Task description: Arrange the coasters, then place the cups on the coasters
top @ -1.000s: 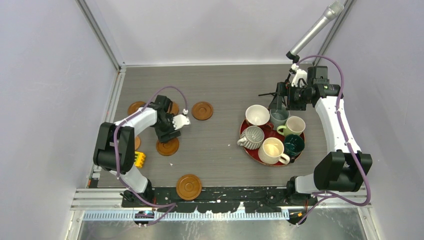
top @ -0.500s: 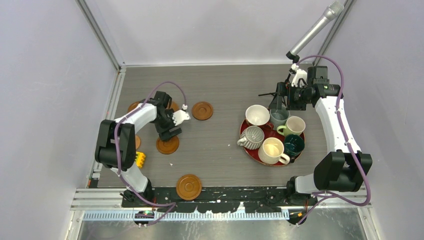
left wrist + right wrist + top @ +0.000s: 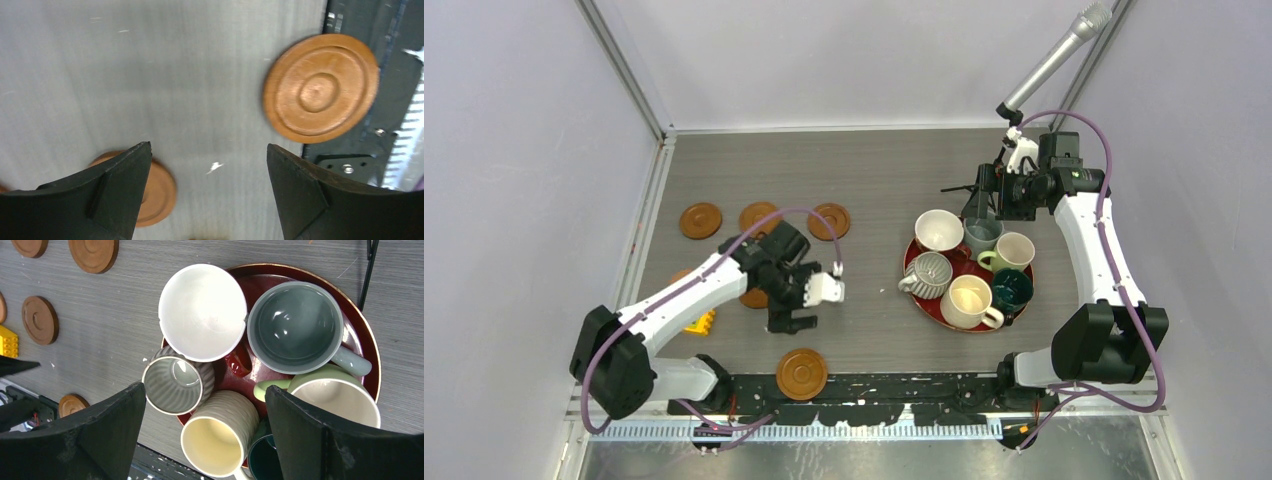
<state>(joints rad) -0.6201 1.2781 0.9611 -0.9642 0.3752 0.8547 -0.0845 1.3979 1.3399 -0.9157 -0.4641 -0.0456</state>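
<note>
The left gripper (image 3: 207, 152) is hanging wide open over the table (image 3: 150, 75), gripping nothing. One coaster (image 3: 320, 95) is lying just ahead at the near edge, and three others are sitting in a far row. The right gripper (image 3: 205, 387) is gaping too, empty, hovering above the six cups (image 3: 202, 312) crowding the red tray (image 3: 372, 340).

3 coasters (image 3: 758, 216) lie in a row at the left rear of the surface (image 3: 874, 170); another coaster (image 3: 802, 373) sits at its near edge. On the right, 6 cups (image 3: 939, 230) stand together in the tray (image 3: 962, 262).
</note>
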